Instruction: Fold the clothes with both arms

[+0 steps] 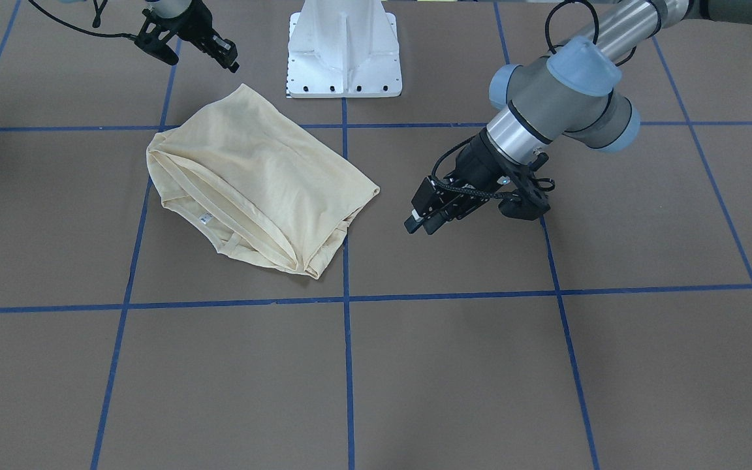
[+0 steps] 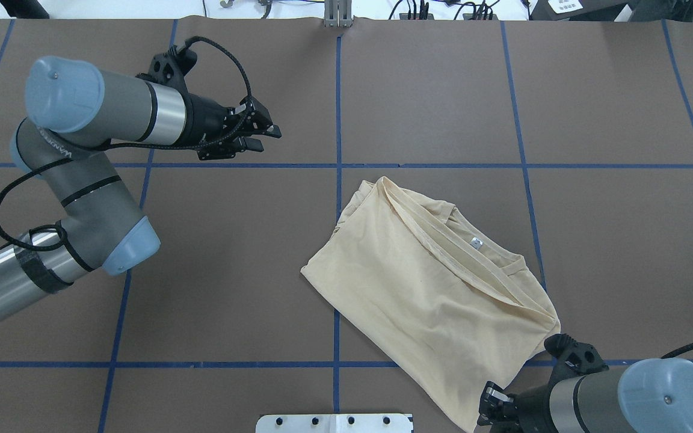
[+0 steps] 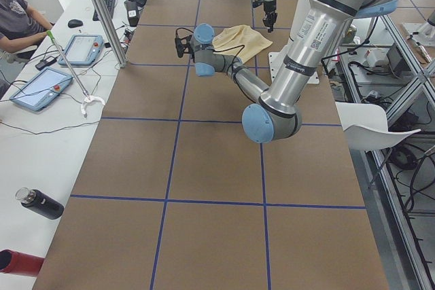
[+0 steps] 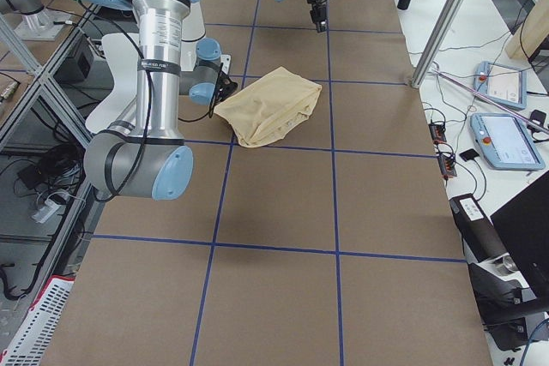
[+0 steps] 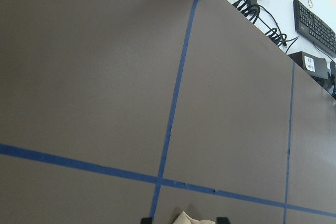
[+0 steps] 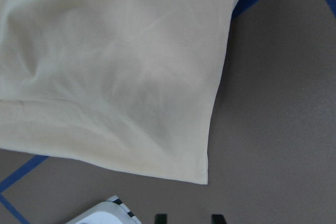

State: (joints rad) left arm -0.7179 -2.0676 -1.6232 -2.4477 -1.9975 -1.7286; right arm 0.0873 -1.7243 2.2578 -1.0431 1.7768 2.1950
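Your shirt [image 1: 258, 179] lies folded in a slanted oblong on the brown tabletop [image 1: 546, 365]. It sits on the robot's right half, just ahead of the white base [image 1: 343, 52], with its neck label [image 2: 476, 242] facing up. A blue tape line [image 1: 348, 365] runs under one end. The right gripper [image 1: 201, 60] hangs above the tabletop with its jaws apart and nothing in them, just beside the shirt corner nearest the base. Its wrist camera shows you that corner up close, plus a bit of the base. The left gripper [image 2: 265, 137] hovers over bare tabletop, well apart from the shirt. Its jaws are apart and empty, and it points toward the shirt. Only the left side view shows you a person [image 3: 17, 22] seated at the white side table [image 3: 27, 161], with two tablets [image 3: 41, 89] and a black bottle [image 3: 39, 204] on it.
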